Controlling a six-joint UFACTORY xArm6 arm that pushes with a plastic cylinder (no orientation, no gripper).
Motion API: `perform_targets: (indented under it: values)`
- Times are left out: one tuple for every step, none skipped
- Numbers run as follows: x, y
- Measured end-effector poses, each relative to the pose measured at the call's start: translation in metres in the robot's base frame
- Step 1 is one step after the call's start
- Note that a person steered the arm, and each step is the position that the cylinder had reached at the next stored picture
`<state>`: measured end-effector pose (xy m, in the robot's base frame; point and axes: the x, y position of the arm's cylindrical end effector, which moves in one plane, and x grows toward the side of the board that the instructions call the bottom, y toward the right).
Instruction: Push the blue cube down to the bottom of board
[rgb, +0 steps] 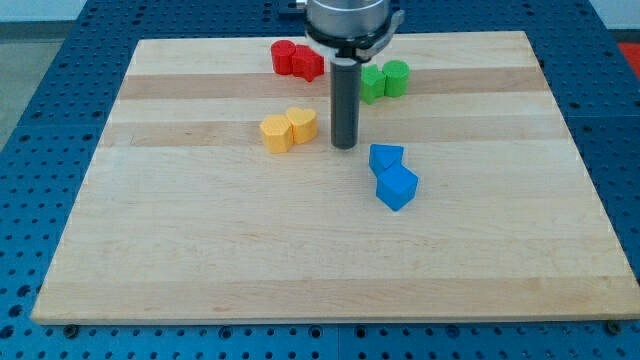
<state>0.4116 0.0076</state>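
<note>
A blue cube (397, 187) lies near the middle of the wooden board (200, 250), touching a second blue block (385, 157) just above it. My tip (345, 146) stands on the board to the upper left of both blue blocks, a short gap from the upper one. It is just right of two yellow blocks (289, 129).
Two red blocks (297, 59) lie near the view's top, left of the rod. Two green blocks (385, 79) lie right of the rod near the top. A blue perforated table (40, 100) surrounds the board.
</note>
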Motion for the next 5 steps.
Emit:
perform_targets:
  values:
    - [0.012,-0.010]
    - [0.016,-0.009]
    - [0.023,-0.006]
    - [0.040,0.003]
    - [0.053,0.028]
